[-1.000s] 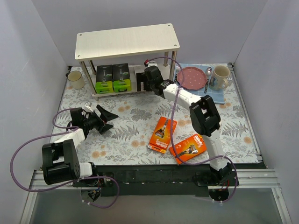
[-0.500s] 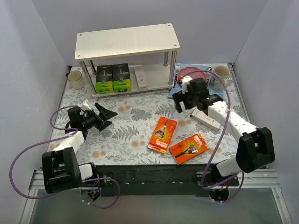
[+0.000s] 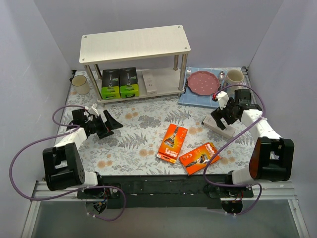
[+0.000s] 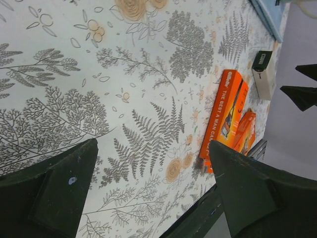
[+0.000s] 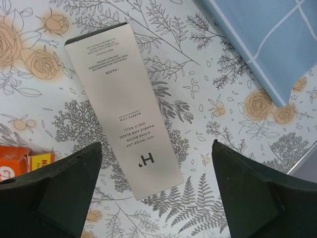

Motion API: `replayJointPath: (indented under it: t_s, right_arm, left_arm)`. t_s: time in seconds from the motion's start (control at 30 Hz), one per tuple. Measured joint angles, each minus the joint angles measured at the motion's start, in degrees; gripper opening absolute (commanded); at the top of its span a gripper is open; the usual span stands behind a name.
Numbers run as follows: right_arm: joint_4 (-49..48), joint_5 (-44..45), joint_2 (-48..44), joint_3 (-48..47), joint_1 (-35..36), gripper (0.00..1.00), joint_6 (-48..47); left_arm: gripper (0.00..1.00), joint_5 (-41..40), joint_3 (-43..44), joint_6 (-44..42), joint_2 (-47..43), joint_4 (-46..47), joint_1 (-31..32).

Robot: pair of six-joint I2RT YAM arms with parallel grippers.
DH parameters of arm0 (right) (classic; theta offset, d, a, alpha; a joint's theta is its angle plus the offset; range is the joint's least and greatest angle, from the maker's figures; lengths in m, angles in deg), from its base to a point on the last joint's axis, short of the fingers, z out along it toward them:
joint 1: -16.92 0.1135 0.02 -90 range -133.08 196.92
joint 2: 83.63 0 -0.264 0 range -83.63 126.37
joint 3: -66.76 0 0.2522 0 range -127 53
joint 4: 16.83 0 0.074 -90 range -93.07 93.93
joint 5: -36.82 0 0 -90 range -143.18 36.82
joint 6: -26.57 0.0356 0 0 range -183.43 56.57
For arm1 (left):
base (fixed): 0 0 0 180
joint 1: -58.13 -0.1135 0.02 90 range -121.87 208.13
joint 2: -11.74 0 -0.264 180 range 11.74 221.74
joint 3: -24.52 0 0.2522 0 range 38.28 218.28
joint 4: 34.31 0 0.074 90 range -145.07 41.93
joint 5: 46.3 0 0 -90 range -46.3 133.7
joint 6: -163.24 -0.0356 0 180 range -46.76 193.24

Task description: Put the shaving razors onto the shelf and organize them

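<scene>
Right pincer (image 5: pixel 156 145): spread wide, nothing in it, hovering directly over a slim white cardboard razor box (image 5: pixel 124 109). The box lies flat on the floral-patterned surface (image 5: pixel 213 59), printed face up. In the wrist view its long axis runs from 11 to 5 o'clock, so it sits skewed across the gap. Judgement: the wrist needs a slight turn before the narrow sides can be pinched cleanly. A corner of the blue checked mat (image 5: pixel 267 44) shows at 1 o'clock, apart from the box.

Left pincer (image 4: pixel 152 146): spread, empty, low over bare surface on the left side, well apart from every pack. It is likely parked to leave the other arm room.

Overhead, a bright orange razor pack (image 3: pixel 172 143) and a second orange pack (image 3: pixel 199 157) lie flat just beside each other, at about 8 o'clock from the white box.

The two-tier pale wood-grain shelf (image 3: pixel 133 43) stands at 10 o'clock, well apart. On its lower board two black-and-lime-green packs (image 3: pixel 119 83) stand side by side, with a second white box (image 3: pixel 148 82) just beside them. Like is grouped with like, so the hovered box probably belongs next to its twin.
</scene>
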Motion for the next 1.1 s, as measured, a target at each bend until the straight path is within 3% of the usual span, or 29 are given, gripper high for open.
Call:
replayJointPath:
  t_s: [0.27, 0.57, 0.77, 0.9, 1.1]
  right_arm:
    - [2.4, -2.7, 6.1, 0.6, -3.2, 0.96, -10.4]
    - [9.9, -6.0, 18.6, -8.0, -6.9, 0.67, -15.8]
    - [12.8, -10.3, 16.2, -8.4, -3.8, 0.61, -15.8]
    - [14.1, -12.0, 11.6, -11.6, 4.6, 0.61, -7.0]
    - [3.9, -9.9, 5.2, -15.6, 18.6, 0.59, 14.2]
  left_arm:
    - [0.95, -0.7, 3.6, -4.7, 2.6, -4.5, -0.3]
    - [0.95, -1.0, 3.8, -6.1, 3.4, -7.1, -0.4]
    - [0.95, -0.8, 4.4, -5.4, 4.4, -6.4, -0.4]
    - [0.95, -0.4, 4.6, -4.7, 4.9, -5.6, -0.4]
    - [0.95, -0.1, 4.6, -3.6, 4.8, -4.7, -0.4]
